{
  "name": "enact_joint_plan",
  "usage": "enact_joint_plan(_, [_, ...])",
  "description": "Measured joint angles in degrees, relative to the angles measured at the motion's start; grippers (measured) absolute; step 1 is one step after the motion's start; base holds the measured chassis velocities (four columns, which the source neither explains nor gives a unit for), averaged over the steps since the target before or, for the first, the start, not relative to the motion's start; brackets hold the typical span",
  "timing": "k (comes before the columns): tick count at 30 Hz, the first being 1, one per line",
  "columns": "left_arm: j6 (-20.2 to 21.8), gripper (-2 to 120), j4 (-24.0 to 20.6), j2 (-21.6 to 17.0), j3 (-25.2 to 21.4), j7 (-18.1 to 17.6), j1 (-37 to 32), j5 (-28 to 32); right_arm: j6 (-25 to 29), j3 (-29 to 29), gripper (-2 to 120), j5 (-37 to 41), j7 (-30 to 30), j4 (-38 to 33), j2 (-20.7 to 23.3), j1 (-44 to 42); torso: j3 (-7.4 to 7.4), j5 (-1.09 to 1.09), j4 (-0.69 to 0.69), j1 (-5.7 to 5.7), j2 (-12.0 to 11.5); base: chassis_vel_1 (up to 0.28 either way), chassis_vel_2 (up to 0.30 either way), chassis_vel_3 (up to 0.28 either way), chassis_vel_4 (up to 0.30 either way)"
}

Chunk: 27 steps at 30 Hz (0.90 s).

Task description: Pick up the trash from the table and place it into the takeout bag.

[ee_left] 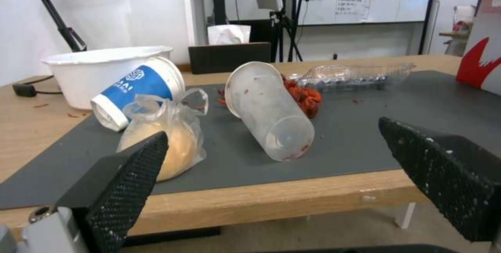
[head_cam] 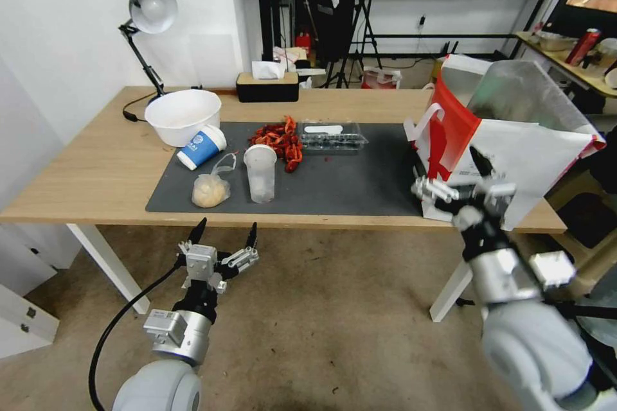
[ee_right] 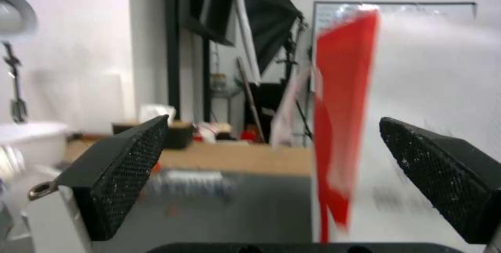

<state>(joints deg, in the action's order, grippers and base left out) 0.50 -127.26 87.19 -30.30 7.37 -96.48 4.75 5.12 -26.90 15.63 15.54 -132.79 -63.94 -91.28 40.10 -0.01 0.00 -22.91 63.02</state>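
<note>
While nothing is yet gripped, stock listed as follows.

Table (head_cam: pixel 96 167): light wood, white legs, dark grey mat (head_cam: pixel 347 186) across the middle; all trash on or just beside the mat's left half.

Frosted clear cup (head_cam: pixel 260 173): on its side near the mat's front edge, at 12 o'clock from the left gripper; judged light, thin-walled, easily crushed; best taken low across the body with gentle squeeze.

Clear bag with pale lump (head_cam: pixel 211 189): at 9 o'clock of the cup, just beside it; soft, slippery film, lump likely yielding; best pinched at the knotted neck.

Blue-and-white paper cup (head_cam: pixel 200 148): on its side at 12 o'clock of the clear bag, leaning against the white bowl; light, fairly stiff, prone to roll; best gripped across the barrel.

White bowl (head_cam: pixel 183 115): at 11 o'clock of the frosted cup, off the mat's back corner; wide, light, rigid; rim the only practical hold.

Red scraps (head_cam: pixel 279 138): loose pile at 1 o'clock of the frosted cup; small, messy, likely greasy.

Clear plastic tray (head_cam: pixel 332 137): at 3 o'clock of the scraps; brittle, springy.

Takeout bag (head_cam: pixel 514 154): standing at the table's right end, mouth open and tilted, foil lining visible; light, likely to shift if nudged.

Left gripper (head_cam: pixel 225 234): below the table's front edge, fingers spread wide, empty.

Right gripper (head_cam: pixel 450 176): at the bag's near face, fingers spread wide, empty.
</note>
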Motion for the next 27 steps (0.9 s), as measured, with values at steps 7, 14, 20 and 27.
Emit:
enact_joint_plan(7, [-0.1, 100, 0.3, -0.6, 0.1, 0.0, 0.1, 0.2, 6.3, 0.9, 100, -3.6, 2.5, 4.0, -3.1, -7.7, 0.0, 0.01, 0.0, 0.0, 0.0, 0.0, 0.0, 0.0, 0.0])
enact_joint_plan(14, [-0.2, 100, 0.7, -1.0, 0.3, 0.0, 0.3, 0.2, 8.9, 1.8, 100, -4.5, 4.8, 7.9, -4.8, -10.3, 0.0, 0.01, 0.01, 0.0, 0.0, 0.0, 0.0, 0.0, 0.0])
enact_joint_plan(20, [-0.3, 100, 0.9, -1.1, 0.2, 0.0, 0.2, 0.2, 8.4, 2.0, 100, -3.8, 5.2, 9.0, -4.9, -8.7, 0.0, 0.01, 0.01, -0.01, 0.0, 0.0, 0.0, 0.0, 0.0])
enact_joint_plan(27, [-0.7, 100, 1.3, -1.5, 0.0, 0.0, 0.2, 0.3, 7.1, 2.0, 100, -2.8, 5.3, 8.5, -4.3, -7.6, 0.0, 0.01, 0.01, -0.01, 0.0, 0.0, 0.0, 0.0, 0.0])
